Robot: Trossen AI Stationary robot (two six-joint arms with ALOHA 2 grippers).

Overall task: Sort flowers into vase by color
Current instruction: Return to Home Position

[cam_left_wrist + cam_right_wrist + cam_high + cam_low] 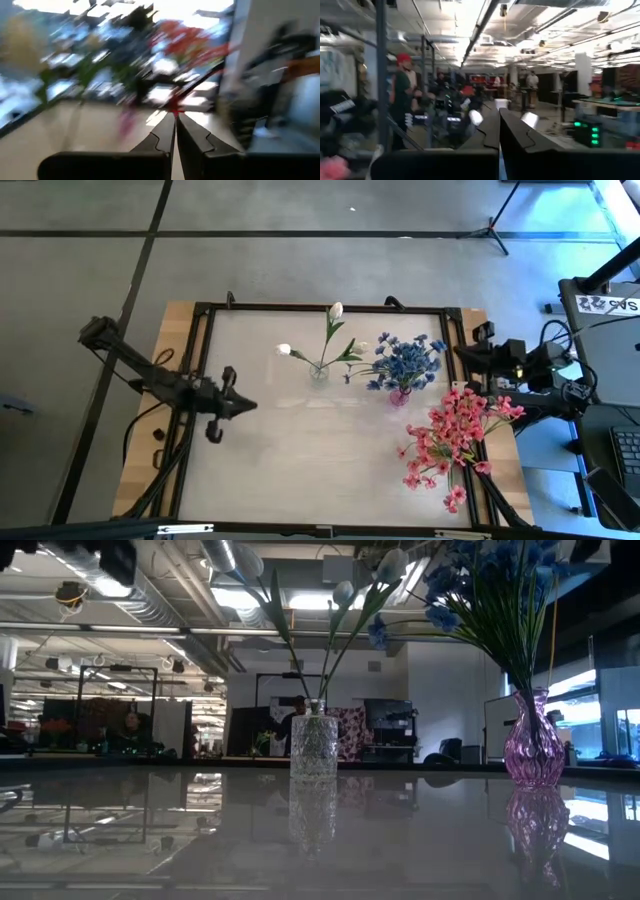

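Left gripper (245, 406) mid-left, jaws pressed together, empty; pink flowers (452, 438) far lower right, near right gripper (498, 112), likewise closed, empty.

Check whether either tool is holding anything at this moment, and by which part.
Nothing is held. The left tool and the right tool are both shut, and their own wrist views show nothing between their tips.
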